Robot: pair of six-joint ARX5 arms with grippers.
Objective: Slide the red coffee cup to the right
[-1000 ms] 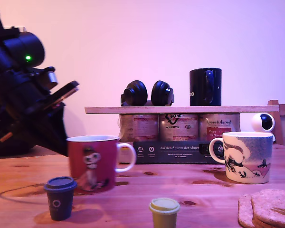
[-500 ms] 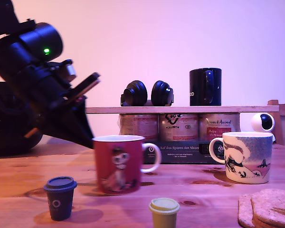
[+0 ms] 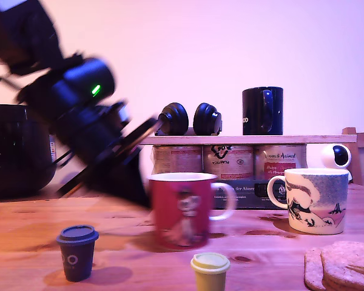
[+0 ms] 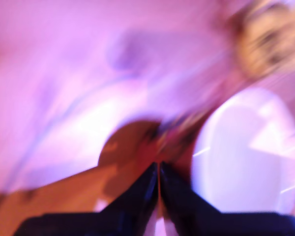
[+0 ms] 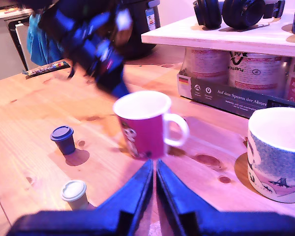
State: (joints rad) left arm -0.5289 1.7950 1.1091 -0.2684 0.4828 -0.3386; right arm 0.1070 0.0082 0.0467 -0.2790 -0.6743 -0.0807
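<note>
Wooden table (image 3: 36, 224): red coffee cup (image 3: 183, 209) touching my first hand (image 4: 159, 167).

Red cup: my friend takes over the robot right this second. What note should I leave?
My first gripper: shut, holding nothing, close beside the red coffee cup on its side toward the exterior view's left. The picture is too blurred to confirm contact.
My second gripper: shut, holding nothing, apart from the cup.
Cup: upright on the table, handle toward the white-and-blue mug, with a gap between them.
Done: the cup has slid toward the exterior view's right over the last second.
Left: probably finish the slide, stop short of the mug, and back the arm off.
</note>
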